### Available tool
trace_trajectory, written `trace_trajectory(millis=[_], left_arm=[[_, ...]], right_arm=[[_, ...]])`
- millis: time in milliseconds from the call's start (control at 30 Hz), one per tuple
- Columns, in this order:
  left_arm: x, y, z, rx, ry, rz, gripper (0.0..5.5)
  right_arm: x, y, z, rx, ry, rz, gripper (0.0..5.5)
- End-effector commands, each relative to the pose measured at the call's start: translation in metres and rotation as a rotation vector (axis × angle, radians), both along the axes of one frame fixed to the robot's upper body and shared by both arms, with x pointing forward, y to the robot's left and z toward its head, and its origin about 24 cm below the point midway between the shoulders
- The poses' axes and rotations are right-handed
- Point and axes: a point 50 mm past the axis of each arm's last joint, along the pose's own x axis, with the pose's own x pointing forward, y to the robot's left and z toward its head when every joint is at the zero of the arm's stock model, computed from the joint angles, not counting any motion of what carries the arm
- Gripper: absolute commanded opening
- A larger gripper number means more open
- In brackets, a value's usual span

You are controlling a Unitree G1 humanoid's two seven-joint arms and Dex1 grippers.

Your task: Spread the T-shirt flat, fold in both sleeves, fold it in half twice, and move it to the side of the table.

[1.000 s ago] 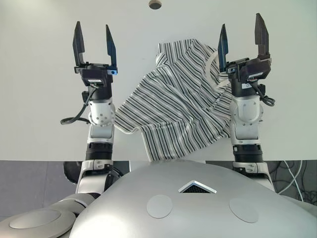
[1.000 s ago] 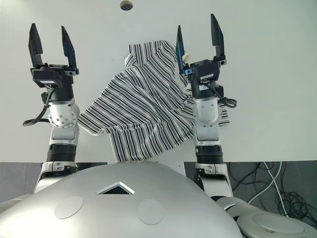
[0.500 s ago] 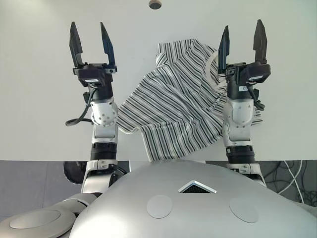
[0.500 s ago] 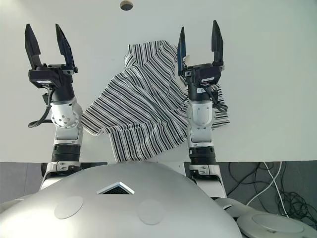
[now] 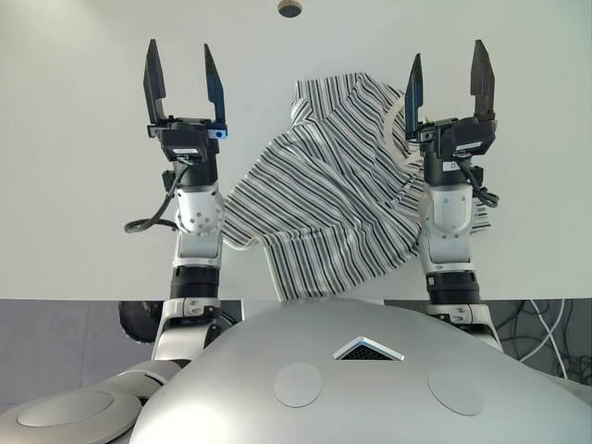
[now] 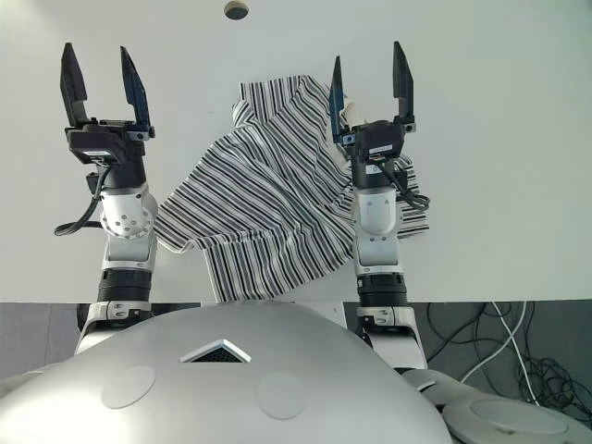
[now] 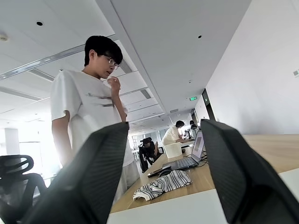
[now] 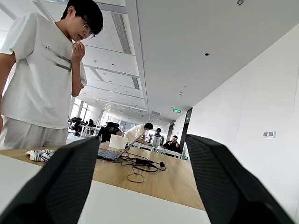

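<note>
A black-and-white striped T-shirt point(image 5: 324, 185) lies crumpled on the white table point(image 5: 74, 185), between my two arms, its near edge close to the table's front. My left gripper point(image 5: 183, 74) stands upright and open to the left of the shirt, holding nothing. My right gripper point(image 5: 448, 72) is also open and raised, over the shirt's right part near the collar, with nothing between its fingers point(image 8: 60, 186). The shirt's right edge shows past the right arm.
A small dark round hole point(image 5: 289, 8) sits in the table at the far middle. Bare white tabletop stretches to the left and to the right point(image 5: 546, 166) of the shirt. Cables point(image 5: 546, 342) hang past the table's front at the right.
My left gripper has shifted slightly rightward toward the shirt. The right arm has swung a little left and straightened. The shirt has not moved.
</note>
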Motion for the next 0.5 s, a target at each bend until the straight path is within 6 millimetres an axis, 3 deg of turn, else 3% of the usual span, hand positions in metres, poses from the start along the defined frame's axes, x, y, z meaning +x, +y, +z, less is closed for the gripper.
trace_trajectory(millis=[33,267,367,500], left_arm=[[0.002,-0.003,-0.002,0.022,0.02,-0.019,2.85],[0.002,-0.01,-0.008,0.081,0.057,-0.071,2.85],[-0.002,-0.011,-0.014,0.22,0.104,-0.167,2.85],[-0.011,-0.007,-0.017,0.531,0.145,-0.362,2.85]], right_arm=[[0.004,0.002,0.002,-0.022,-0.01,0.002,3.41],[0.005,0.003,-0.003,-0.073,0.029,0.017,3.41],[0.008,-0.011,-0.001,-0.126,0.076,-0.024,3.41],[-0.011,-0.036,0.015,-0.247,0.19,0.246,3.41]])
